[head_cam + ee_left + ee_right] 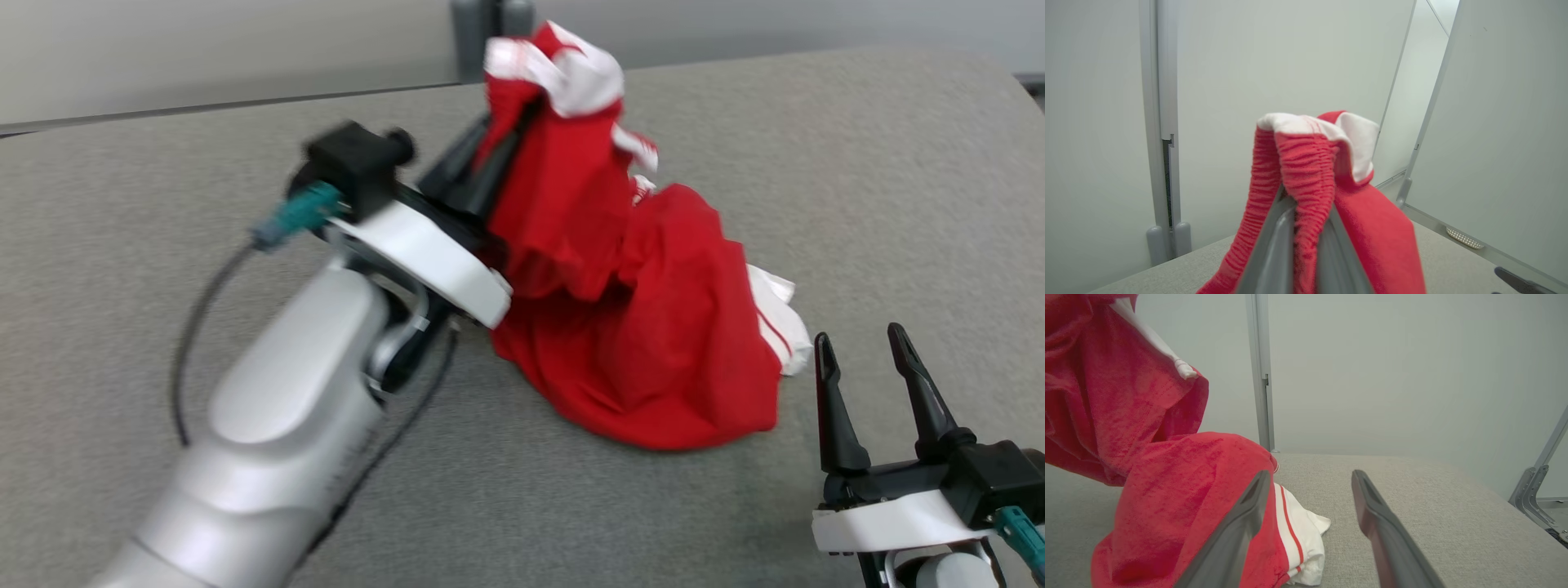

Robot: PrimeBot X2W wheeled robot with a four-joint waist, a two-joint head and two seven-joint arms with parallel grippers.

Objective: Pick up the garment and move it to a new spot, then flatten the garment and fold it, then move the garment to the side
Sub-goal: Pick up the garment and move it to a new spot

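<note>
The garment (637, 302) is red with white trim and a ribbed waistband. Its upper part is raised off the grey table (163, 188) while the lower folds still rest on it. My left gripper (510, 135) is shut on the garment's waistband; in the left wrist view the ribbed red band (1306, 171) is pinched between the two grey fingers (1274, 253). My right gripper (861, 347) stands open and empty at the lower right, just beside the garment's white hem (780, 314). In the right wrist view the garment (1180, 490) lies left of the open fingers (1384, 522).
Pale partition walls (1392, 367) with a grey post (1259, 371) stand behind the table's far edge. A dark cable (192, 327) loops beside my left forearm. Bare grey table surface spreads to the right (882, 204) and front (571, 506).
</note>
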